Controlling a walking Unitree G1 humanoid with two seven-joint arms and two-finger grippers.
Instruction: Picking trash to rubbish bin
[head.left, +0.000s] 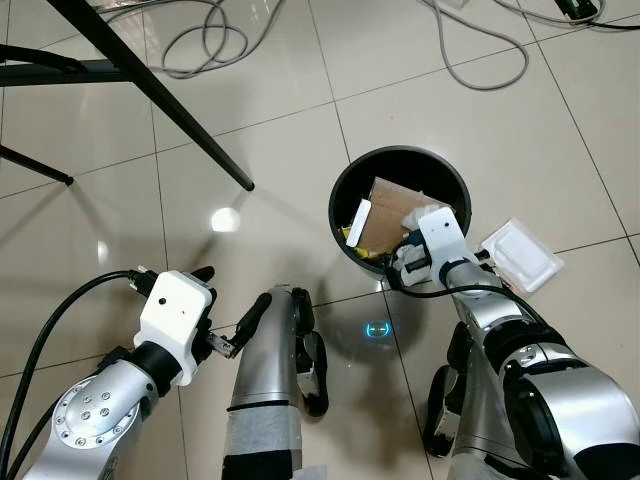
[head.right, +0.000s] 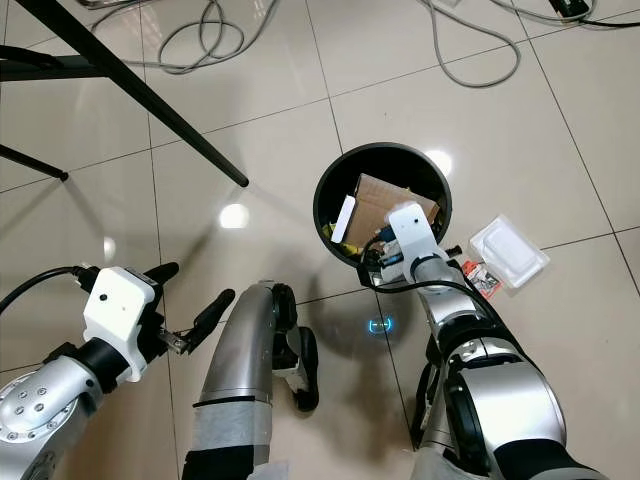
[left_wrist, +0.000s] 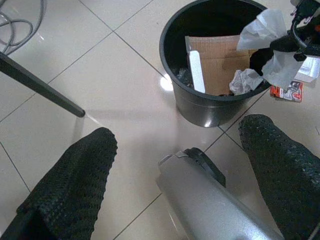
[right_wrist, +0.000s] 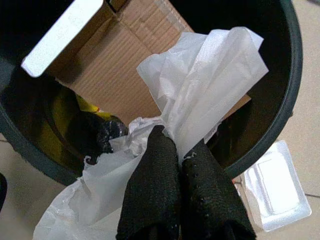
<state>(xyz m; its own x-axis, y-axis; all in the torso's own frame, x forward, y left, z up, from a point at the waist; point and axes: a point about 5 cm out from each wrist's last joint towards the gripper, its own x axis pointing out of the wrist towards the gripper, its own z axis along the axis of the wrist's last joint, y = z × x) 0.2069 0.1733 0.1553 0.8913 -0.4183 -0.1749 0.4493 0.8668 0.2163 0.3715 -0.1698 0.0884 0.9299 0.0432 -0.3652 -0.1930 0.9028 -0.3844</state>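
Both arms are brushed silver with rounded, tube-like segments and dark joints between them. The left arm's shoulder cap carries a ring of small screws, and a thick black cable loops out beside it to a white, boxy wrist housing. The left hand (head.left: 222, 310) has two long black fingers with a knobbly, dimpled surface. The right hand (right_wrist: 184, 170) has the same textured black fingers, behind a white wrist block with blue detail and black wiring. The legs are silver cylinders wrapped lower down in grey bands, ending in black feet.

Glossy beige tiled floor (head.left: 260, 170), cables (head.left: 205, 40)
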